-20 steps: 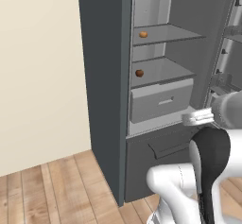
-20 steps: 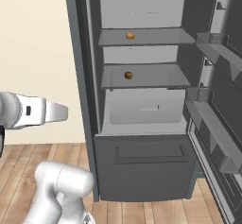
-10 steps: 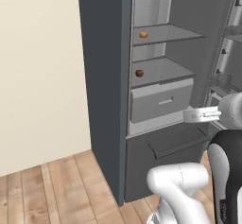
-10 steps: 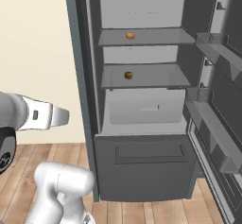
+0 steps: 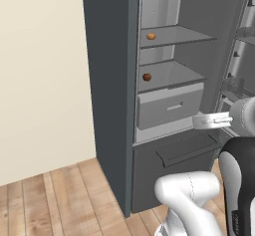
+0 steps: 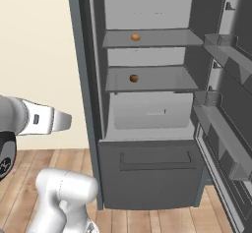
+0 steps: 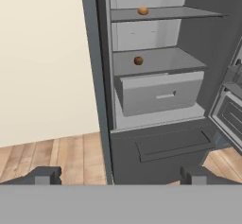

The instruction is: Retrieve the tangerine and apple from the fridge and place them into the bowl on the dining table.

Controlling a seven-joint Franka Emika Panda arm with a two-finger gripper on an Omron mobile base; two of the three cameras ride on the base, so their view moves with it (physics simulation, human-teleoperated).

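Two fruits wait shelved in my open dark grey fridge (image 7: 101, 76): bright orange tangerine (image 7: 142, 11) at twelve o'clock, reddish-brown apple (image 7: 138, 60) below; gripper (image 7: 118, 175) wide, empty, next reaching in.

The fridge (image 6: 88, 104) has a dark grey shell and a light grey interior. Its shelves (image 6: 152, 79) are mid grey, and the drawer (image 7: 160, 91) is a paler grey with a small whitish handle. The tangerine (image 7: 142, 11) is bright orange, at about 12 o'clock from the apple (image 7: 138, 60), which is dark reddish-brown. The wall (image 5: 40, 70) is plain cream. The floor (image 5: 55, 200) is light tan wood in plank stripes with darker seams. The fridge's lower compartment front (image 6: 152, 170) is dark grey.
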